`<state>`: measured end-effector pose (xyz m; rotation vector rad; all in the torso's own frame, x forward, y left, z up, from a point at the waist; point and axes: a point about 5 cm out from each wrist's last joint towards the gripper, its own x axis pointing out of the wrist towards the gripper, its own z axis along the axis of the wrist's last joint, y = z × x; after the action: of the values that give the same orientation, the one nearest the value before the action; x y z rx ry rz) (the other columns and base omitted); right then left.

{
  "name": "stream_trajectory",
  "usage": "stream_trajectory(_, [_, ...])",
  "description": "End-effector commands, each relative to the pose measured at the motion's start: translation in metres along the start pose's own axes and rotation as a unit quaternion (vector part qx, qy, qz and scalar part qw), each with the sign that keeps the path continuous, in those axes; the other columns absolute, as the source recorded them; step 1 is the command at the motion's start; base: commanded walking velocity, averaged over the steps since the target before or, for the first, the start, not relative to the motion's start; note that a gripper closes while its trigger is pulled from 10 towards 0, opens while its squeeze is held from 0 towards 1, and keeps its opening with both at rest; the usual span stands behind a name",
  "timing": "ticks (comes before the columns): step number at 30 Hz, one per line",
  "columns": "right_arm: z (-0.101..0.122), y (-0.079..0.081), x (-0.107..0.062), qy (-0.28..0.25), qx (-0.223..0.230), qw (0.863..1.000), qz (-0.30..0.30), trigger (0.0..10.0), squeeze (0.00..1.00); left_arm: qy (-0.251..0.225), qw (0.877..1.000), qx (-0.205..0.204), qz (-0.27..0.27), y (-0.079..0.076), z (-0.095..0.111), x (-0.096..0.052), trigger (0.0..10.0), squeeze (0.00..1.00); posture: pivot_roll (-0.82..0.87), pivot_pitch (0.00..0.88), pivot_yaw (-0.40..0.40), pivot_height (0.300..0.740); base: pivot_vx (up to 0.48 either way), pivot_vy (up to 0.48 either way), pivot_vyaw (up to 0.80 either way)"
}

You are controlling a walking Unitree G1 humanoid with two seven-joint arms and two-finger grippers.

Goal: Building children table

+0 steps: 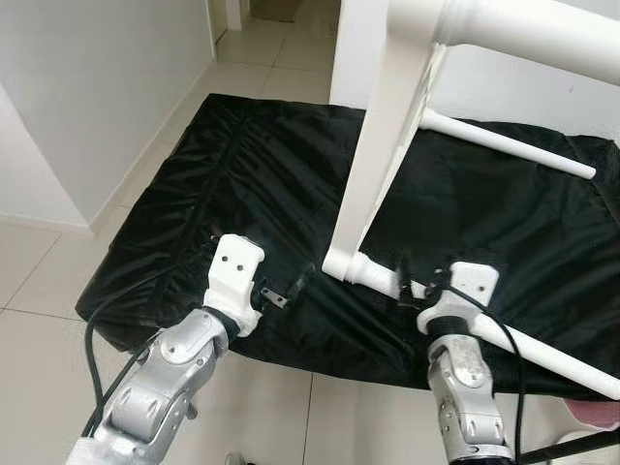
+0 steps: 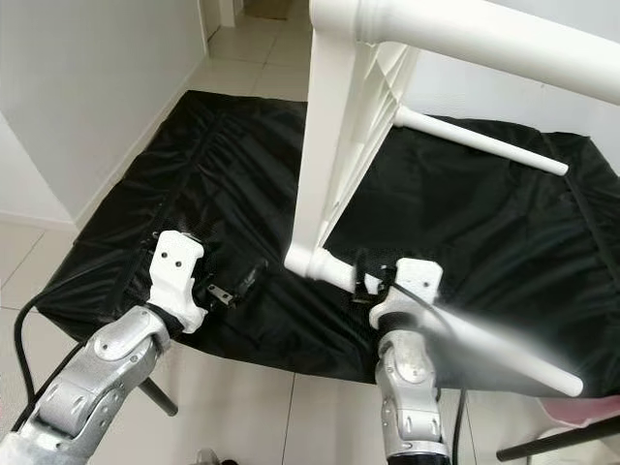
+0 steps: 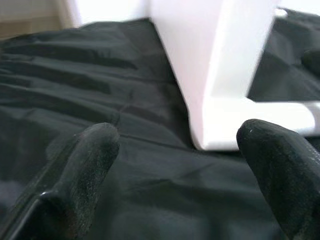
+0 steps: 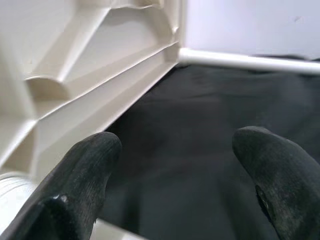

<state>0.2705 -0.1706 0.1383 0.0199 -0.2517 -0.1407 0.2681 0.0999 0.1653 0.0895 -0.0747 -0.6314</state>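
Note:
A white children's table stands on its edge on a black cloth (image 1: 242, 174), its top panel (image 1: 383, 145) upright and ribbed on the underside (image 4: 100, 65). White round legs stick out to the right: one high (image 1: 542, 29), one far back (image 1: 504, 143), one low along the cloth's front edge (image 1: 552, 354). My left gripper (image 1: 288, 288) hovers open just above the cloth, left of the panel's lower corner (image 3: 220, 125). Open too, my right gripper (image 1: 423, 283) is over the low leg, close to its joint with the panel, with cloth between its fingers (image 4: 85, 170).
The cloth covers a low raised surface with tiled floor (image 1: 48, 271) around it. A white wall (image 1: 87, 87) runs along the left, and a doorway opens at the far end. A pink object (image 1: 596, 415) and a black bar (image 1: 572, 448) lie at the lower right.

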Motion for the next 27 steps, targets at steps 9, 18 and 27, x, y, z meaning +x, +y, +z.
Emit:
stream_trajectory(9, [-0.003, -0.005, -0.001, -0.002, -0.016, 1.000, -0.022, 10.0, 0.00, 0.019, 0.999, 0.010, -0.024, -0.005, -0.008, 0.012, 10.0, 0.00, -0.04, 0.058, -0.007, 0.740, 0.000, 0.000, 0.00])
stream_trajectory(18, [0.000, -0.008, 0.009, -0.014, -0.026, 0.999, -0.033, 10.0, 0.00, 0.042, 0.997, 0.003, -0.063, -0.037, -0.017, 0.037, 10.0, 0.00, -0.05, 0.036, -0.006, 0.740, 0.000, 0.000, 0.00])
stream_trajectory(27, [0.000, -0.021, 0.005, -0.019, -0.041, 0.997, -0.060, 10.0, 0.00, 0.055, 0.998, -0.016, -0.036, -0.037, -0.018, 0.055, 10.0, 0.00, -0.07, 0.032, 0.012, 0.740, 0.000, 0.000, 0.00])
